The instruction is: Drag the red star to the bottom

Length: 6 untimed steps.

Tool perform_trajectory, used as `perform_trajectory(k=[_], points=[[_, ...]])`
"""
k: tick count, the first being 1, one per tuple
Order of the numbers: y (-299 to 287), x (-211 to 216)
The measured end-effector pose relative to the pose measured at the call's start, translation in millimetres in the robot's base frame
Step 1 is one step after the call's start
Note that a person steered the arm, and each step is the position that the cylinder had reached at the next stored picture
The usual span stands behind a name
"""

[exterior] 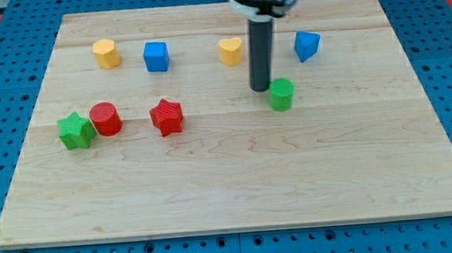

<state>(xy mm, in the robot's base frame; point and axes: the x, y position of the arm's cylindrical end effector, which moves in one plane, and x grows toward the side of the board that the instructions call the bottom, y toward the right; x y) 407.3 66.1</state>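
The tool, a bare rod with no jaws, has its tip [261,89] at ten o'clock of the green cylinder [282,94], well apart from the red star [166,117], so no push down the counter [239,197] has started

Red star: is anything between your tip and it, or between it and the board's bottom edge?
Nothing visible blocks either path. My tip sits beside the green block, to the view's right of the red star, with bare board between. Below the star the board runs bare to the bottom edge.

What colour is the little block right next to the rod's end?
Green. That green block sits just right of my tip, seen in the camera view.
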Motion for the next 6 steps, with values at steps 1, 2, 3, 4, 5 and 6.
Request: perform_trajectory(k=[1,2,3,4,5,6], points=[[14.8,11.1],[-73.1,4.8],[-139.1,-11.8],[-152.2,9.3],[-166.5,20.5],[-168.1,31.7]])
